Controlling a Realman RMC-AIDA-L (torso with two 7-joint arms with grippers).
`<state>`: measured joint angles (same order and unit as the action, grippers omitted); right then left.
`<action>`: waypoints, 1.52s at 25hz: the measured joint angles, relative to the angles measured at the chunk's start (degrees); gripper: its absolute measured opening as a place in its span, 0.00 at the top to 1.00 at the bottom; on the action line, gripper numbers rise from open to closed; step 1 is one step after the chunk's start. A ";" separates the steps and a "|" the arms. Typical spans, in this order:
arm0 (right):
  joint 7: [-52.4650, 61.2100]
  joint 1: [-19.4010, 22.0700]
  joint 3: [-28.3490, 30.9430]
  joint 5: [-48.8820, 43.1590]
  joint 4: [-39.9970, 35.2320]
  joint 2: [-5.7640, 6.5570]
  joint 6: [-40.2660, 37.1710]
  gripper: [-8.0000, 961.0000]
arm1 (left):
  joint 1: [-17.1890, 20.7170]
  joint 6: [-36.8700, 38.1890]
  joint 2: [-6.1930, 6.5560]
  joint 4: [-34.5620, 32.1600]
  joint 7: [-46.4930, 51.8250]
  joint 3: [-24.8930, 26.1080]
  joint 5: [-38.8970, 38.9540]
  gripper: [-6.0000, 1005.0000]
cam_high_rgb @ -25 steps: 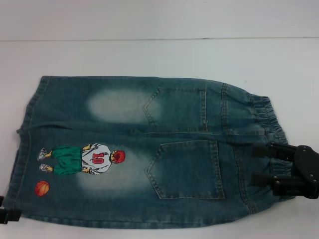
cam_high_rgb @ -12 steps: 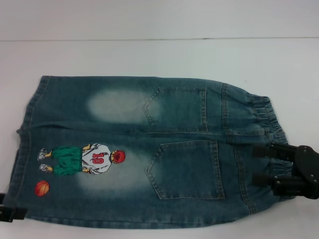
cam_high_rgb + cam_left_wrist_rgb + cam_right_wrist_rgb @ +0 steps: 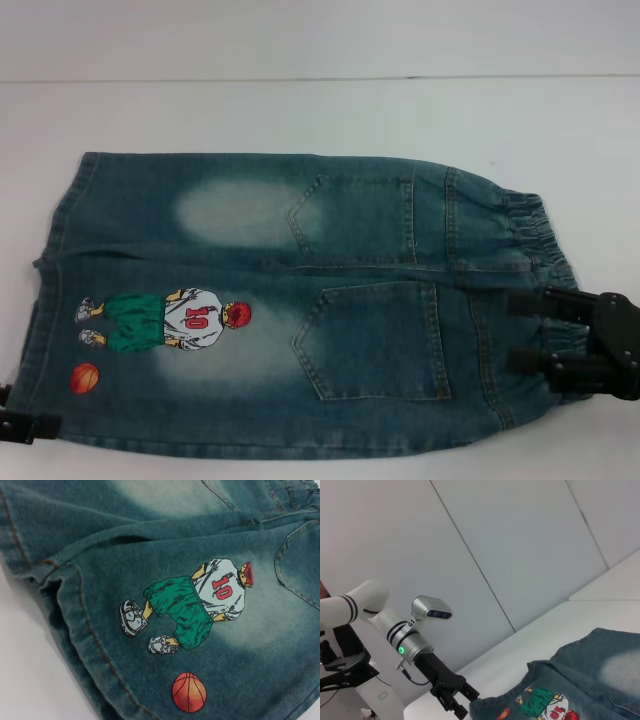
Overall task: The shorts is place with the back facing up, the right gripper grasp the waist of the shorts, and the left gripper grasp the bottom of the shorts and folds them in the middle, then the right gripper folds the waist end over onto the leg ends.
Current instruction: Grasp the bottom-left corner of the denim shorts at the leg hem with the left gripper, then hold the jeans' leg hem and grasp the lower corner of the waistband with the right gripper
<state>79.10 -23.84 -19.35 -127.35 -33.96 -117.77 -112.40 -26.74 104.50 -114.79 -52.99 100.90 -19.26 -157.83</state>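
A pair of faded denim shorts (image 3: 300, 300) lies flat, back side up, on a white table (image 3: 300, 110). Two back pockets (image 3: 375, 340) face up, and a printed basketball player (image 3: 165, 320) in a number 10 jersey, with a small orange basketball (image 3: 85, 378) beside him, sits on the nearer leg.

The right gripper (image 3: 530, 330) is above the elastic waistband (image 3: 535, 235). Its two black fingers (image 3: 530, 300) are spread apart and hang well clear of the gathered fabric — not pinched together on it.

The left gripper (image 3: 20, 425) is at the opposite end, at the hem of the nearer leg, just past the basketball print. Only a dark sliver of it shows from the head camera. From the right wrist camera, the same gripper (image 3: 462, 700) appears at the edge of the leg hem with its black fingers parted — whether cloth lies between the fingertips I cannot tell.

The left wrist view shows the print and the stitched hem (image 3: 90, 635) up close.
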 joint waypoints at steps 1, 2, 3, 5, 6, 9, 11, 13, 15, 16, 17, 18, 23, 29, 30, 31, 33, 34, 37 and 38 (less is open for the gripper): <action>0.00 0.01 0.01 0.00 -0.02 0.00 0.00 0.05 | 0.06 0.00 0.00 0.00 0.00 0.07 0.00 0.18; 0.00 0.02 0.01 0.00 -0.04 0.00 0.00 0.05 | 0.10 0.00 0.00 0.00 0.00 0.10 -0.02 0.19; 0.00 0.02 0.01 0.00 -0.05 0.00 0.00 0.05 | 0.15 0.00 0.00 0.00 0.00 0.17 -0.03 0.19; 0.00 0.02 0.01 0.00 -0.06 0.00 0.00 0.05 | 0.22 0.00 0.00 -0.16 0.00 0.30 0.02 0.20; 0.00 0.03 0.01 0.00 -0.06 0.00 0.00 0.05 | 0.25 0.00 0.00 -0.28 0.00 0.36 0.10 0.21; 0.01 0.10 0.02 0.26 -0.06 -0.05 -0.14 0.05 | 0.21 -0.12 0.05 -0.07 0.14 0.39 0.16 0.23; 0.01 0.24 0.01 0.59 -0.06 -0.09 -0.25 0.05 | -0.01 -0.28 0.27 0.58 0.53 0.20 -0.01 0.28; 0.01 0.30 0.04 0.78 -0.06 -0.10 -0.35 0.05 | -0.15 -0.21 0.37 0.92 0.70 -0.45 -0.04 0.33; 0.02 0.36 0.08 0.98 -0.06 -0.07 -0.40 0.05 | -0.21 -0.12 0.37 1.09 0.79 -0.99 -0.22 0.38; 0.03 0.41 0.10 1.09 -0.06 -0.04 -0.43 0.05 | -0.25 -0.09 0.35 1.26 0.85 -1.12 -0.40 0.41; 0.03 0.43 0.10 1.16 -0.06 -0.04 -0.46 0.05 | -0.28 -0.02 0.34 1.45 0.89 -1.16 -0.52 0.43; 0.03 0.48 0.10 1.22 -0.06 -0.03 -0.49 0.05 | -0.33 0.12 0.34 1.63 0.91 -1.16 -0.56 0.48; 0.01 0.70 0.10 1.34 -0.06 0.07 -0.76 0.05 | -0.51 0.60 0.48 1.93 0.98 -0.78 -0.59 0.70; -0.04 0.93 0.10 1.36 -0.06 0.09 -1.02 0.05 | -0.92 0.50 0.53 2.35 1.05 -0.72 -0.48 0.89; -0.05 0.97 0.10 1.39 -0.06 0.09 -1.04 0.05 | -1.01 0.48 0.55 2.49 1.06 -0.71 -0.48 0.91; -0.05 1.01 0.10 1.42 -0.06 0.09 -1.06 0.05 | -1.07 0.47 0.57 2.60 1.06 -0.71 -0.48 0.93; -0.07 1.16 0.10 1.49 -0.06 0.10 -1.06 0.05 | -1.17 0.47 0.61 2.64 1.06 -0.69 -0.46 0.98; -0.07 1.25 0.11 1.51 -0.06 0.13 -1.06 0.05 | -1.19 0.49 0.61 2.64 1.07 -0.69 -0.39 0.98; 0.21 2.35 1.67 1.53 -0.06 0.27 -0.51 0.05 | -1.39 0.59 0.68 2.64 1.24 -0.66 -0.17 0.97; 0.39 2.68 2.30 1.54 -0.05 0.33 -0.21 0.05 | -1.48 0.61 0.70 2.64 1.33 -0.64 -0.11 0.97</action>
<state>79.49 -21.16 -17.05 -125.82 -34.01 -117.45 -112.61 -28.21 105.11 -114.09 -50.35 102.23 -19.90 -157.94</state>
